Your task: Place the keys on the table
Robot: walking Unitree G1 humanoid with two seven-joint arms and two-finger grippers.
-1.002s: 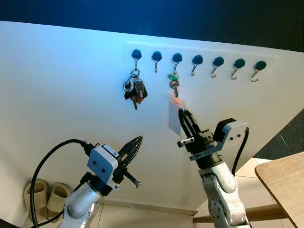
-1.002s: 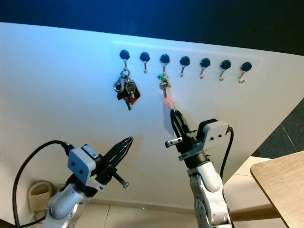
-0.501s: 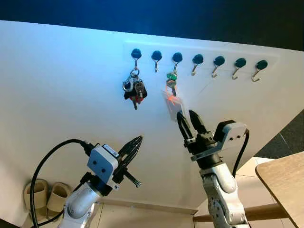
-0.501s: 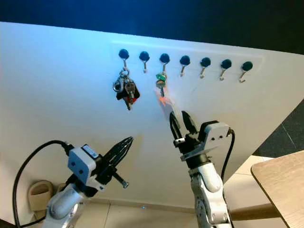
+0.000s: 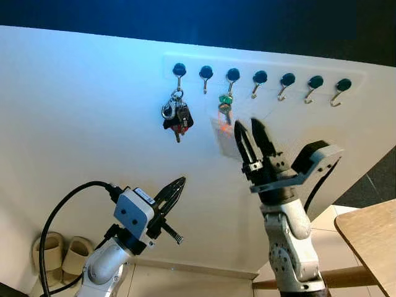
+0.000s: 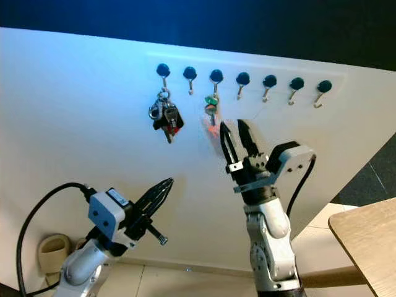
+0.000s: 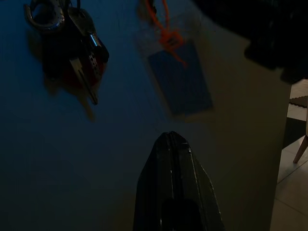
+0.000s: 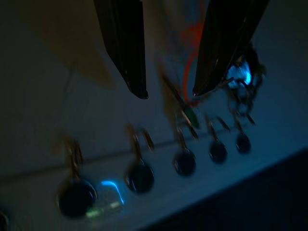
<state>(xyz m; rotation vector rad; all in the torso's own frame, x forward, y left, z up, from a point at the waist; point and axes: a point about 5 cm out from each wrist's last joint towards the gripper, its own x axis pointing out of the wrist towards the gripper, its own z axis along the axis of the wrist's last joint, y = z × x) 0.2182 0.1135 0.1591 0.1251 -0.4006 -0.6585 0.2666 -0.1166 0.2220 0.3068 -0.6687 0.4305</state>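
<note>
Barely begun — keys hang on their hook at upper centre; right tool, fingers spread, empty; worktop waits lower right.

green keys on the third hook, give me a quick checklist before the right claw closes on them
1. Right claw open: ok.
2. Right claw raised to the green keys: ok, fingertips just beside and below them.
3. Keys between the fingers: cannot tell; the blurred right wrist view shows the orange cord near the gap.
4. Keys on their hook: ok.
5. Left claw out of the way: ok, low and shut.
6. Table reachable: cannot tell, only its corner shows.
</note>
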